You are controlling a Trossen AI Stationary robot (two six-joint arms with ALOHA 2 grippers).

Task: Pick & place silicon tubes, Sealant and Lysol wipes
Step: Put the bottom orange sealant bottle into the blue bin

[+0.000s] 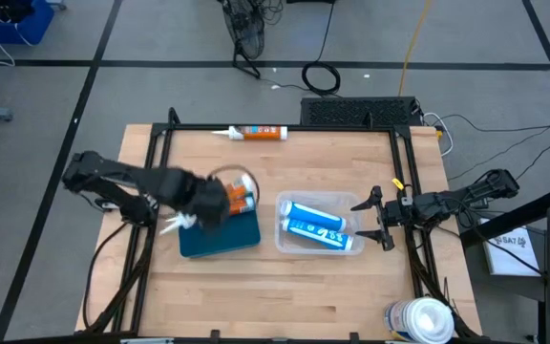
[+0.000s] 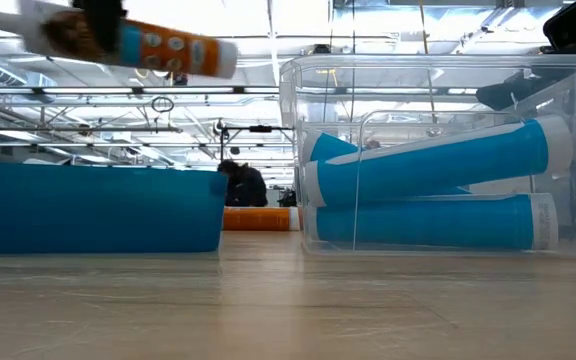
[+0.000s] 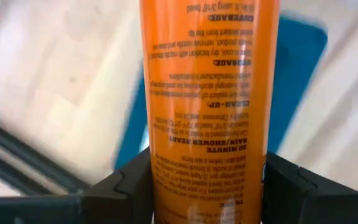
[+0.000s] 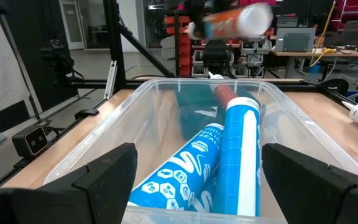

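Observation:
My left gripper is shut on an orange sealant tube and hangs above the far part of a blue tray; the tube shows high over the tray in the low view. A second orange sealant tube lies on its side at the table's far edge. Three blue-and-white silicon tubes lie in a clear bin. My right gripper stands open and level just right of the bin, touching nothing. The Lysol wipes canister stands at the near right corner. My left gripper pinches the orange tube's round body between its two fingers, nearer the nozzle end than the flat end. The fingers come from above, pointing steeply down, and lie across the tube. The tube is lifted clear above the blue tray, nearly level, its nozzle end slightly higher.
A black metal frame runs along the table's left, far and right sides. Bare wood lies in front of the tray and bin toward the near edge. A black box sits behind the far edge.

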